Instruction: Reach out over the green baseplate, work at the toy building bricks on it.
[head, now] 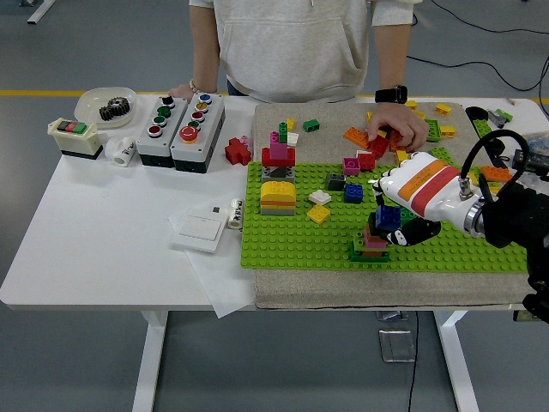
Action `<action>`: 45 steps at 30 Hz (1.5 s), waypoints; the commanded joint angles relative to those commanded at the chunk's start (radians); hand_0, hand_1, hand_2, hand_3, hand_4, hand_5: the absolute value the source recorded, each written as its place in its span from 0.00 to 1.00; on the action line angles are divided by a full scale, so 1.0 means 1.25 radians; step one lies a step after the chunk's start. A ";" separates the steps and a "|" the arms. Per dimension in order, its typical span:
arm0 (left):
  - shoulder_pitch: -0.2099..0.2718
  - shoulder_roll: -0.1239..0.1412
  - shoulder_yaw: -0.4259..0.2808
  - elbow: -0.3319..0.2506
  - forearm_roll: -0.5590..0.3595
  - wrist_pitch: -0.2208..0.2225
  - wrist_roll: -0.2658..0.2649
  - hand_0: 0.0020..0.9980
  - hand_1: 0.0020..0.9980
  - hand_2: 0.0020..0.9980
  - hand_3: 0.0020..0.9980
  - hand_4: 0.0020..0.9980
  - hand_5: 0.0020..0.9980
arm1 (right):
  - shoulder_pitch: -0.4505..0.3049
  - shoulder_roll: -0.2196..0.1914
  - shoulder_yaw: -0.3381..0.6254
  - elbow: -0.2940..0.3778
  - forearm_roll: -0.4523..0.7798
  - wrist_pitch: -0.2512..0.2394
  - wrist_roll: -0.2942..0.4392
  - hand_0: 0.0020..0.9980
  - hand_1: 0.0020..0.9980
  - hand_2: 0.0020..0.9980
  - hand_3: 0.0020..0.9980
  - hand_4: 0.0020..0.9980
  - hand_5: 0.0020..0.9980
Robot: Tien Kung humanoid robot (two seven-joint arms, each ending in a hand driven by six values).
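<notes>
The green baseplate (283, 245) lies on a beige mat (343, 287) at the table's (103, 249) right half, its near-left studs bare; the robot's right hand (403, 210) reaches in from the right, fingers closed on a blue brick (388, 216) atop a small brick stack (371, 243) near the plate's front edge; a yellow-topped stack (277, 196) and loose bricks crowd the far side; a person's hand (396, 124) rests among loose bricks beyond the plate; button boxes (180, 122) stand far left.

White table (103, 249), grey floor (77, 360) (yellow line)
</notes>
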 joint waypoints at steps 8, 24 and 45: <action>-0.002 0.000 0.003 0.000 -0.004 0.001 -0.001 0.41 0.55 0.65 0.82 0.86 0.92 | -0.001 -0.001 0.008 -0.006 -0.011 -0.002 0.002 0.26 0.47 0.65 0.56 0.87 0.48; -0.004 0.001 0.007 -0.001 -0.009 0.002 -0.004 0.42 0.55 0.65 0.82 0.86 0.92 | 0.001 -0.002 0.011 -0.018 -0.029 0.002 0.010 0.26 0.48 0.66 0.57 0.89 0.49; -0.007 0.001 0.007 -0.001 -0.008 0.001 -0.004 0.41 0.55 0.65 0.82 0.86 0.92 | 0.007 -0.004 0.011 -0.013 -0.028 0.003 0.011 0.27 0.49 0.67 0.58 0.92 0.51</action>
